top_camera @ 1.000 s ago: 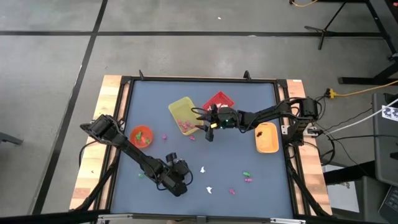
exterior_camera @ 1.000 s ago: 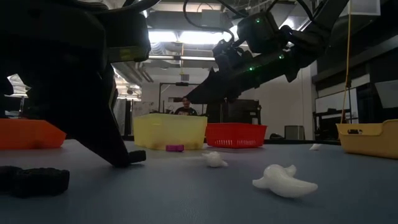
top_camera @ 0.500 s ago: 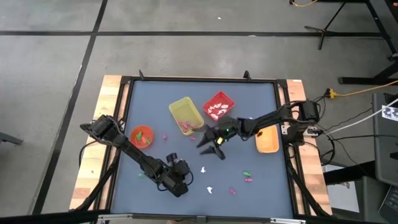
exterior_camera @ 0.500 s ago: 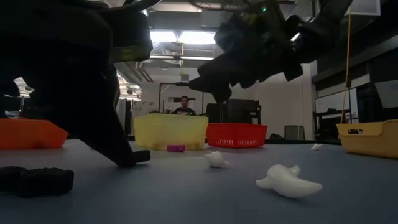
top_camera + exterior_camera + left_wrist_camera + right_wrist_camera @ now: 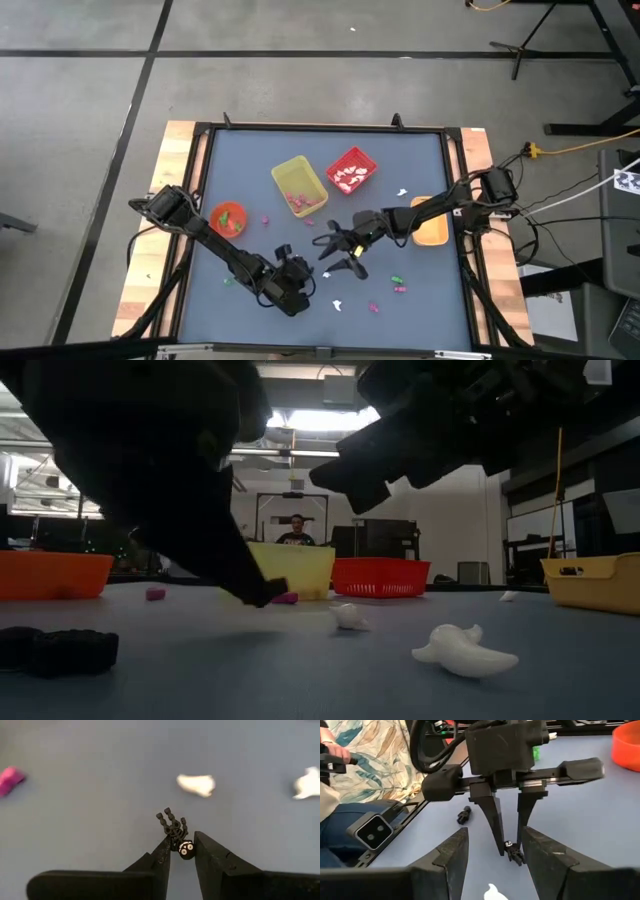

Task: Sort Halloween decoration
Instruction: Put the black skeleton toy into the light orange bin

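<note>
My left gripper is near the table's front edge, shut on a tiny black skeleton trinket. My right gripper stands open just to its right, pointing at it, with nothing between its fingers. In the right wrist view the left gripper faces me with the trinket at its tips. Loose decorations lie flat on the blue table: three white ones, pink ones and two green ones. My left gripper pinches the black trinket's round, white-eyed head between its two fingertips. The fingers slant down from the table's left. The ribbed body sticks out past the tips, and the trinket hangs clear of the table.
Toward the back stand a yellow bin and a red bin. An orange bowl is at the left, an orange tray at the right. Another black piece lies near the front edge. A seated person is beyond it.
My right gripper has swung from beside the yellow and red bins toward the table's near edge, turning to face the left gripper, and has stayed open. My left gripper has tipped up a little with the black trinket, which is now off the table.
</note>
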`<state>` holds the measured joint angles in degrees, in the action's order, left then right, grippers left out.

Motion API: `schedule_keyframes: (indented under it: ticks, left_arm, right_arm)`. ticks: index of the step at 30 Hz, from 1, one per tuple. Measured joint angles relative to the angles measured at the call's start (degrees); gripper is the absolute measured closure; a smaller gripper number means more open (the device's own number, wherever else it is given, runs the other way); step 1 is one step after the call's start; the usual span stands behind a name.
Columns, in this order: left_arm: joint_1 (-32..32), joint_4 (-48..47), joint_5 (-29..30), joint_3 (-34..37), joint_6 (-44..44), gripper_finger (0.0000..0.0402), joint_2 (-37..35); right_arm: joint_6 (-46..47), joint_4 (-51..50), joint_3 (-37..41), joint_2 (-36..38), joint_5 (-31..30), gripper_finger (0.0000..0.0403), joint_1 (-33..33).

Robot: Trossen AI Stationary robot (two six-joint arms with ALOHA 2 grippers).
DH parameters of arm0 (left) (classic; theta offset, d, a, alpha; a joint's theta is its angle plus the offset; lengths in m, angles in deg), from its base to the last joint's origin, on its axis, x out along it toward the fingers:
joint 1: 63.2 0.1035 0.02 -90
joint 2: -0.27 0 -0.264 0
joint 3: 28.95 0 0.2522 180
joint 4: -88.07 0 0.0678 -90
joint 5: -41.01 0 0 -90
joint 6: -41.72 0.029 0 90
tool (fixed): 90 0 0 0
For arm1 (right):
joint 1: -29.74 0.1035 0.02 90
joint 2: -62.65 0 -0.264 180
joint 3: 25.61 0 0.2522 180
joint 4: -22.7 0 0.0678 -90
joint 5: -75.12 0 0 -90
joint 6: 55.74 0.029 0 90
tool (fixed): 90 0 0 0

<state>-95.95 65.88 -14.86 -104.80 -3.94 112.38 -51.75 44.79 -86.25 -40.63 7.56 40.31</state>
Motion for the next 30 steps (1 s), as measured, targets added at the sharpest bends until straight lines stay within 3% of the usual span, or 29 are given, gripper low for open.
schedule_keyframes:
  ticks: [14, 30]
  left_arm:
    - [0.4, 14.5, 3.0, 0.0, 18.8, 0.0347, -0.2]
    - [0.6, 16.8, 5.9, -0.1, 20.8, 0.0347, -0.3]
  right_arm:
    - [0.0, -1.6, 0.0, 0.0, 0.2, 0.0219, 1.5]
    - [-0.1, -6.9, 0.0, 0.0, 0.3, 0.0219, 1.5]
